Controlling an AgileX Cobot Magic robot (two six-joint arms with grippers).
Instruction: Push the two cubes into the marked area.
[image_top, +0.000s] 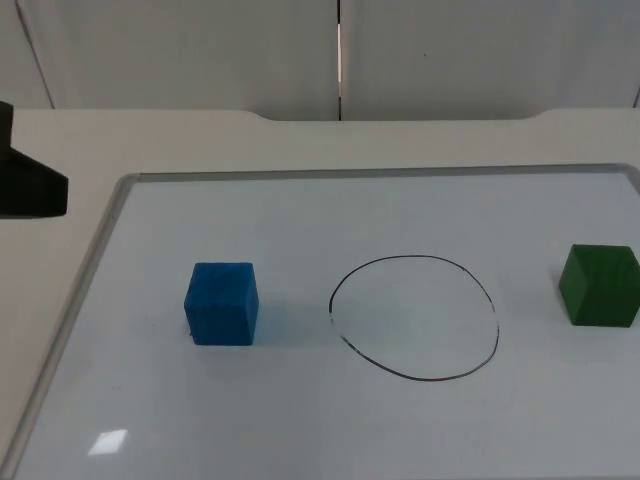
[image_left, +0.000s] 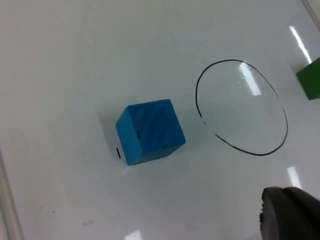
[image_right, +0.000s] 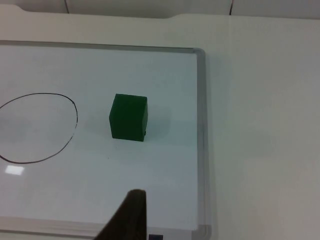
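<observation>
Above the whiteboard your left gripper and right gripper hover; you cannot tell their finger states. Your blue cube sits toward the board's left edge, green cube by its right edge, the drawn circle between them, touching neither.

A robot test lab, by the look of it: a bare white counter ended at a grey partition wall along the frame's upper edge, a framed whiteboard lay flat on it with a hand-drawn circle, and a black arm stood at upper left.
</observation>
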